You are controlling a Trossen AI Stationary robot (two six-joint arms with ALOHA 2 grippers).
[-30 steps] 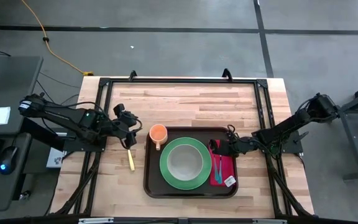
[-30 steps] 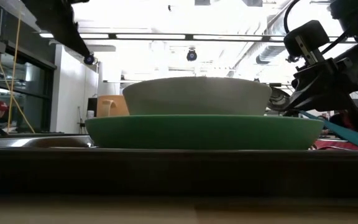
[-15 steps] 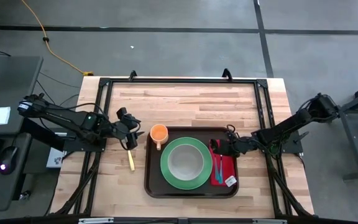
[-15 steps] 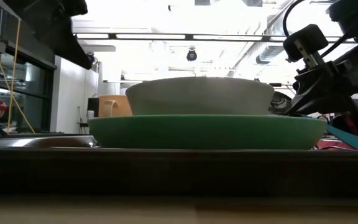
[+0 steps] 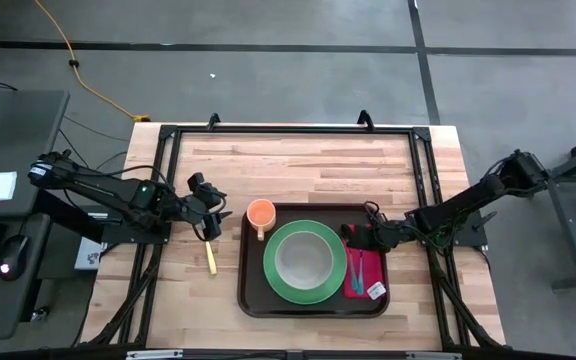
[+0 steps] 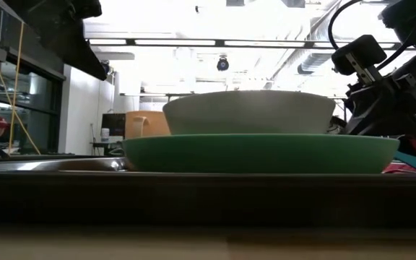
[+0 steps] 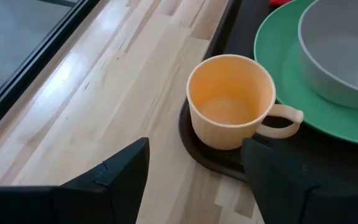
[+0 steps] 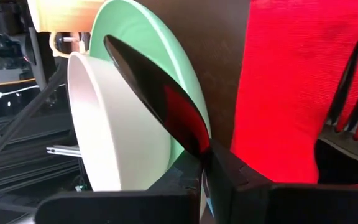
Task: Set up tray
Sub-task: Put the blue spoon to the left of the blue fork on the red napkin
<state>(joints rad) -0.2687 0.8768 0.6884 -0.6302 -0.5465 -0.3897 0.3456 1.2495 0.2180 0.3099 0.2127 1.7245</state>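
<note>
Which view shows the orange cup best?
Left wrist view: the cup is near the middle of the frame, empty, on the tray's corner. High view shows it small; low view only a sliver behind the bowl; right wrist just its edge.

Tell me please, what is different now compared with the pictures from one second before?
The tray, carrying the green plate, bowl, orange cup and red napkin, slid a little toward the robot's right. The right hand, shut at the tray's right end near the napkin, drew back the same way. Nothing was newly gripped or released. The left hand stays open beside the cup, and the yellow utensil has not moved.
</note>
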